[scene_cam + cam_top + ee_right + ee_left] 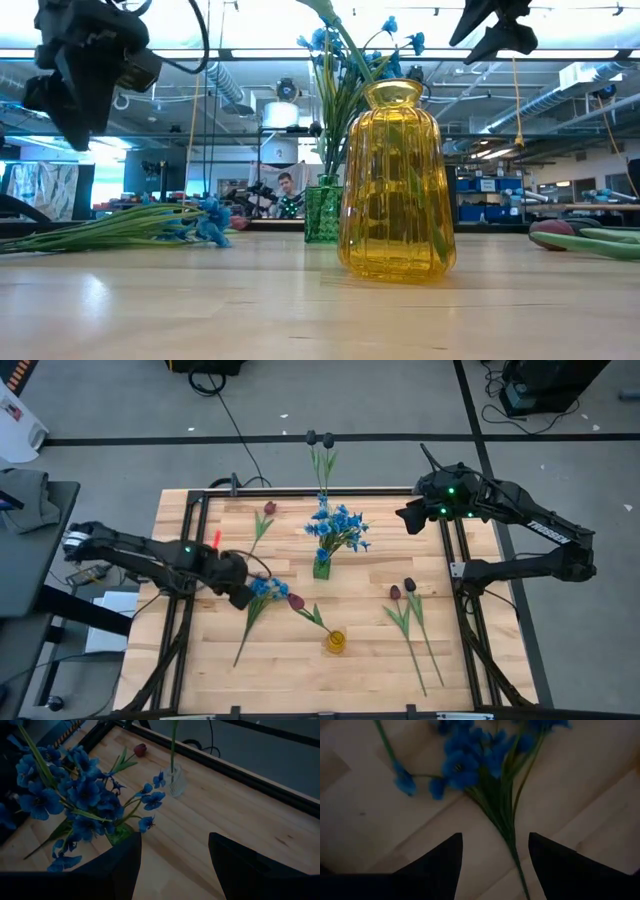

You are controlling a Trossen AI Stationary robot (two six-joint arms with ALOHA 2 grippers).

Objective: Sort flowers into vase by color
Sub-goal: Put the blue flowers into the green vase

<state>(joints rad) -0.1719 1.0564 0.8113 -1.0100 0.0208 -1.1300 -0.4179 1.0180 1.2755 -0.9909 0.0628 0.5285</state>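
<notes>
vases: 3 on the wooden table (200, 670) – green vase (321, 569) at centre, yellow vase (335, 642) at 6 o'clock from it, clear vase (176, 783) near the far edge at 12 o'clock
blue flowers: 2 lots – one bunch (338, 527) standing in the green vase; one blue spray (262, 592) lying flat at 8 o'clock of the green vase, stem running toward the near edge
red buds: 3 counted – 1 loose red bud (269, 508) lying at 10 o'clock of the green vase; 1 in-vase bud (296, 602) leaning out of the yellow vase toward 10 o'clock; 1 right-side bud (402, 589) lying side by side with a dark-headed stem at 4 o'clock of the green vase, stems toward the near edge
dark-headed stems: 3 – 2 (320, 438) upright in the clear vase, 1 lying beside the right-side red bud
left gripper (243, 597): low over the lying blue spray, fingers apart, stem between them in the left wrist view; contact with the stem not clear
right gripper (408, 520): raised at 3 o'clock of the blue bunch, near the table's right rail, fingers apart, nothing between them
background: 1 person (288, 188) far behind the table in the low view
</notes>
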